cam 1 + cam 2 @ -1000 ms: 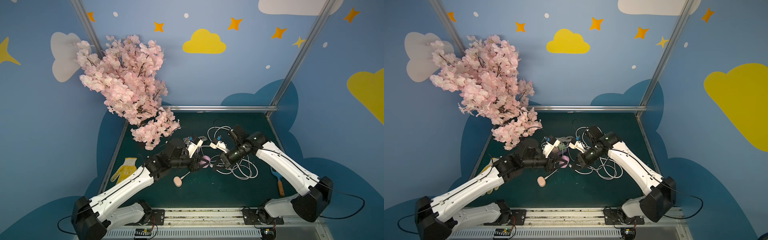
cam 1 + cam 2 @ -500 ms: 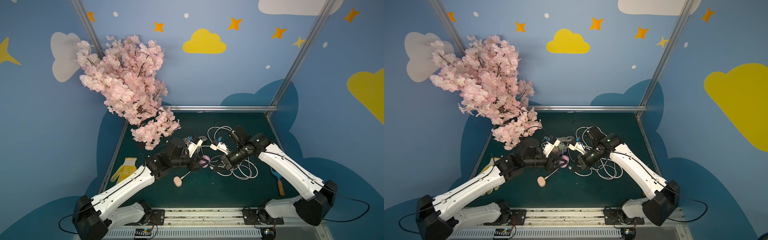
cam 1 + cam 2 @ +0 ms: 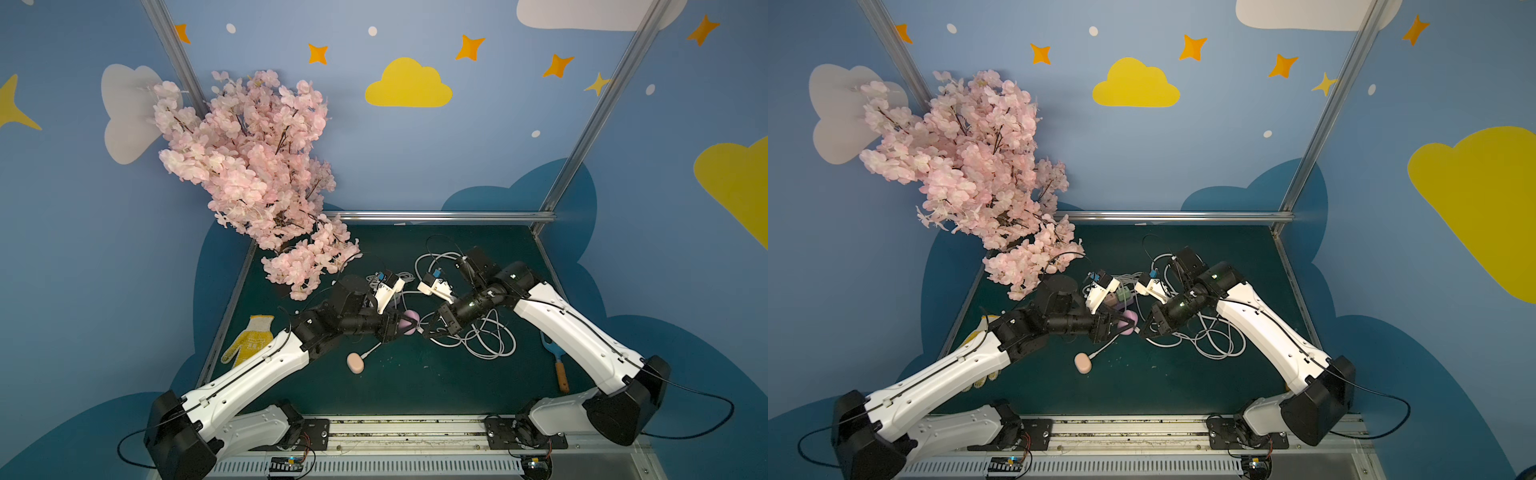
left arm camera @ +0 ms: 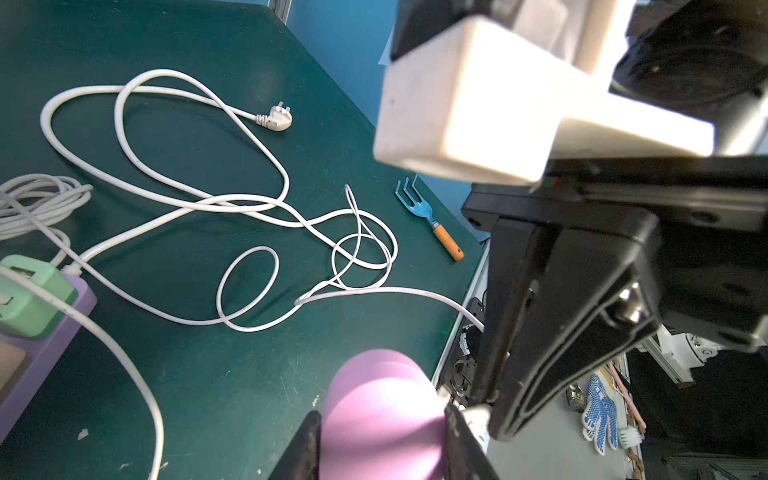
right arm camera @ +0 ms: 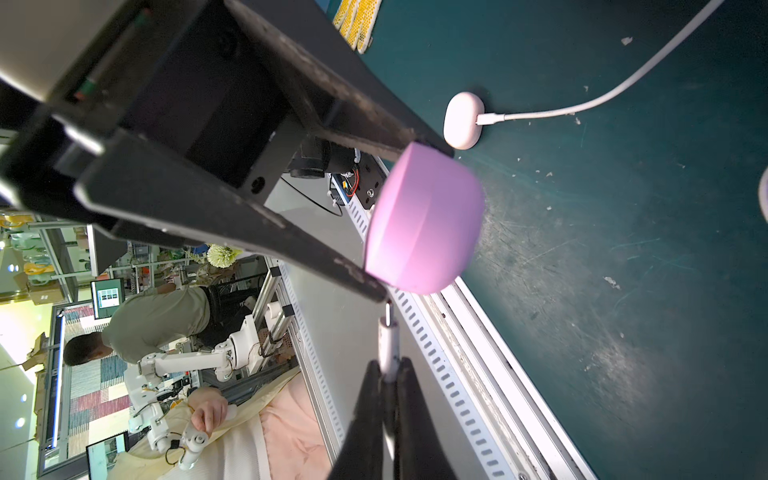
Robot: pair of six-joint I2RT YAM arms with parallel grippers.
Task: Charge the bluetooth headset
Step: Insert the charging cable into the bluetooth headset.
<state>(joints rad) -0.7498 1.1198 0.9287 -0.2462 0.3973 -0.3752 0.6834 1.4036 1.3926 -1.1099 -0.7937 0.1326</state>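
The bluetooth headset is a rounded purple case (image 3: 409,323) (image 3: 1130,319), held above the green table between both arms. My left gripper (image 4: 382,440) is shut on the case (image 4: 380,399), with one finger on each side of it. My right gripper (image 5: 388,372) is shut on the white plug (image 5: 388,338) of a charging cable. The plug's metal tip points at the purple case (image 5: 424,220) and stands just short of its edge. In both top views the two grippers (image 3: 397,328) (image 3: 430,330) meet tip to tip.
A pale pink case (image 3: 356,365) with a white cable plugged in lies on the table (image 3: 415,386) near the front. Loose white cable (image 3: 478,340) coils under the right arm. A purple power strip (image 4: 37,345) with a green adapter, a blue hand fork (image 3: 557,365), a yellow glove (image 3: 249,345) and a blossom tree (image 3: 257,166) surround the middle.
My right gripper has edged leftwards with the plug, closer to the purple case. The left arm and the case have stayed still.
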